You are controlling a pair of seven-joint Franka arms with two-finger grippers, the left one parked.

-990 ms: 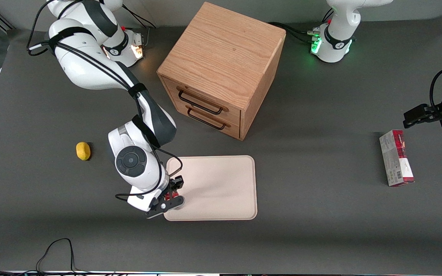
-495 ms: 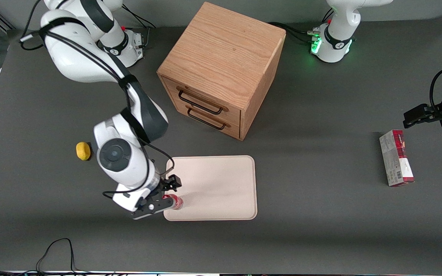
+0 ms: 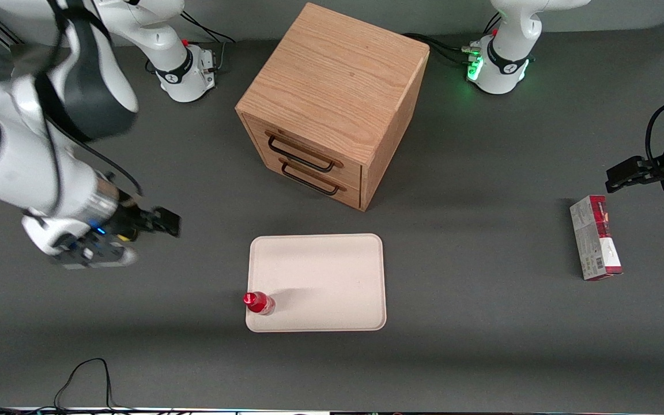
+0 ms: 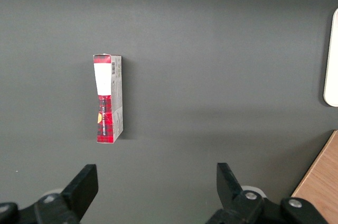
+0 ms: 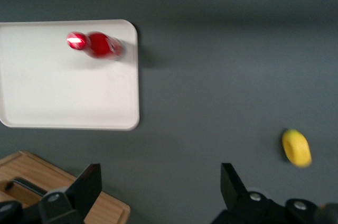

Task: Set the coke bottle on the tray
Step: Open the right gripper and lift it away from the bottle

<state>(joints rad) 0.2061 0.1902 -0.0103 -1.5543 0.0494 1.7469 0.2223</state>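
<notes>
Bottle [image 3: 259, 302] stands upright on the tray's [image 3: 332, 276] corner, well clear of the gripper's [image 3: 136, 230] wide-open, empty jaws: placement looks done.

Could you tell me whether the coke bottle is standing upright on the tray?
Upright: coke bottle stands on the tray corner; gripper away, jaws open.

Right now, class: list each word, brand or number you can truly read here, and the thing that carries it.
None can be read.
Coke bottle, upright on the tray: logo not legible.
Carton: barcode and print too small.
Cabinet: no text.
Hand, open, away from the tray: no marking visible.
</notes>
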